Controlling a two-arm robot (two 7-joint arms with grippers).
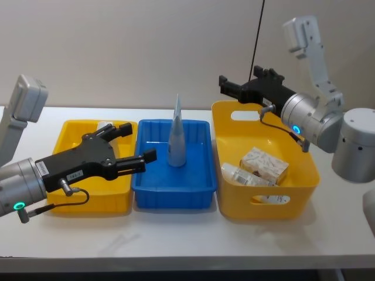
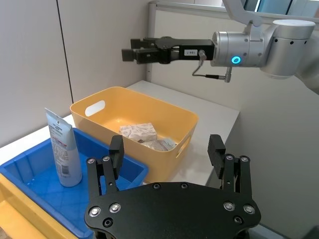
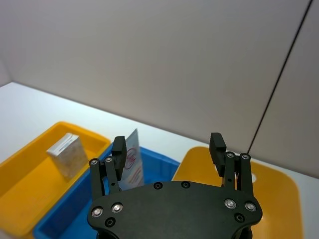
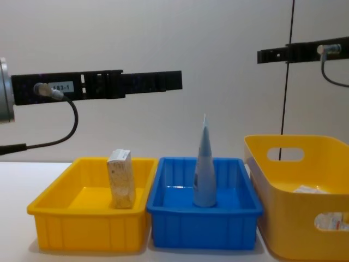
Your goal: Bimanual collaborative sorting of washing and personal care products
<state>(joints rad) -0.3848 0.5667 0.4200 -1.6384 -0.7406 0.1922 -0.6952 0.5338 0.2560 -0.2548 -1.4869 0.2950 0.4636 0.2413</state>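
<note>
Nearest me, the left gripper [image 1: 130, 146] hovers with fingers spread and empty above the yellow tray [image 1: 67, 133], where a beige leaf-print carton [image 4: 121, 178] stands upright. Just beside its fingertips, a pale blue-white tube [image 1: 177, 137] stands cap-down in the blue bin [image 1: 199, 184], tapering upward. Farther right, the right gripper [image 1: 227, 86] hangs spread and empty over the back rim of the yellow basket [image 1: 304, 178], well above another carton [image 1: 264, 164] lying inside.
</note>
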